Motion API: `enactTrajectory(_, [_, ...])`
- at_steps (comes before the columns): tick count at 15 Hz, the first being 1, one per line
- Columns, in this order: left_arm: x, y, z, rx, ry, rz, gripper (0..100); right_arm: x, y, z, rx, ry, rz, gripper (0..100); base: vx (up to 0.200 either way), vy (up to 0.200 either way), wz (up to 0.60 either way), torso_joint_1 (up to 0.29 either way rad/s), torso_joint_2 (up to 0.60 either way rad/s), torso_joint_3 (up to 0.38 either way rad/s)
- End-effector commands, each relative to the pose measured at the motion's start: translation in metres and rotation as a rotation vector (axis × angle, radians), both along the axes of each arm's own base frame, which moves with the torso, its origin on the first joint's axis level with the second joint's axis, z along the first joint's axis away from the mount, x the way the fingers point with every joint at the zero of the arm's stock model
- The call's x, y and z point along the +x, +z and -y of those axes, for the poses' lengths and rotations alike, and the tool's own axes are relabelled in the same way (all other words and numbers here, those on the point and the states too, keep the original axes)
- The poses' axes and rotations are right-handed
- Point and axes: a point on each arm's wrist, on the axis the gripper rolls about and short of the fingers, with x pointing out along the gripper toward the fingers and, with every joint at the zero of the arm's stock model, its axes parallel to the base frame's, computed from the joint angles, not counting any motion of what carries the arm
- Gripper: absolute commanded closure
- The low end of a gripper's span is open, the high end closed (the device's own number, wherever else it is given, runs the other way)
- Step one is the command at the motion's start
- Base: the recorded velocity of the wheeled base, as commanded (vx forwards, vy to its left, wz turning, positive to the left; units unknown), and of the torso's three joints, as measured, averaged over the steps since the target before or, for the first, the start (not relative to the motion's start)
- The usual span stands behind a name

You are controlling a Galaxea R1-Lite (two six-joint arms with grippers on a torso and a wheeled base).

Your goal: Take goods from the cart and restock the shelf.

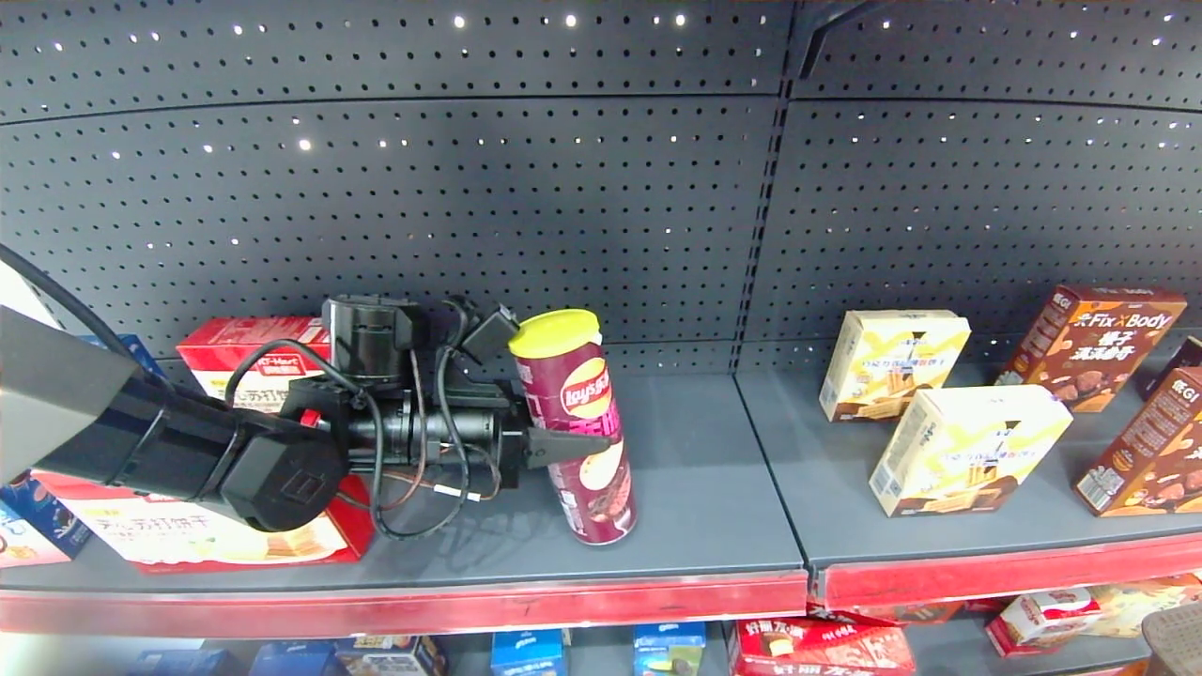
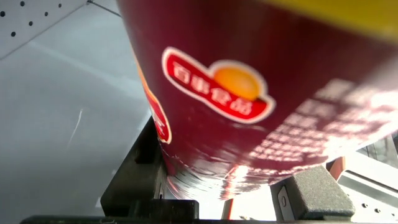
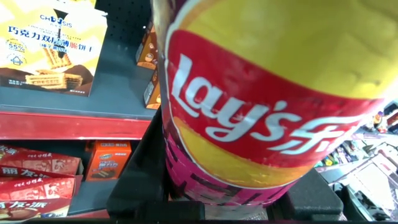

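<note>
1. In the right wrist view, the right gripper is closed against both sides of a second chip can. This can is red, yellow and pink and takes up the centre and right of the frame.
2. In the left wrist view, the left gripper is clamped onto the maroon chip can, with dark fingers at lower left and lower right.
3. Along the bottom edge of the head view, small packs sit on a lower shelf beneath the red front rail.
4. Just left of centre, the left gripper comes in from the left edge and grips the maroon chip can at mid-height.
   - One pointed finger crosses the can's front.
   - The yellow-lidded can leans with its top toward the left.
   - Its base is down at the shelf board, but whether it rests fully there cannot be told.
5. At lower left, a flat red box lies under the arm, and another red box stands behind it.
6. On the right half stand two yellow boxes, with brown boxes at the right edge.
7. A dark pegboard wall fills the top.
</note>
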Motion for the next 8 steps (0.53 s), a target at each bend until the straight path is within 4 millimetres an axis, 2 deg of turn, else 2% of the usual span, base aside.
enactTrajectory(1, [0.0,-0.0002,0.0004,0.0,-0.001,0.0,100,0.0,0.0001,0.0,0.0,0.0,0.0,100,0.0,0.0,0.0,0.0,0.0,0.0])
enactTrajectory(8, [0.0008,0.0022,0.0019,-0.003,-0.004,0.01,100,-0.0006,0.0018,-0.0001,-0.002,0.0,0.006,100,0.0,0.0,0.0,0.0,0.0,0.0])
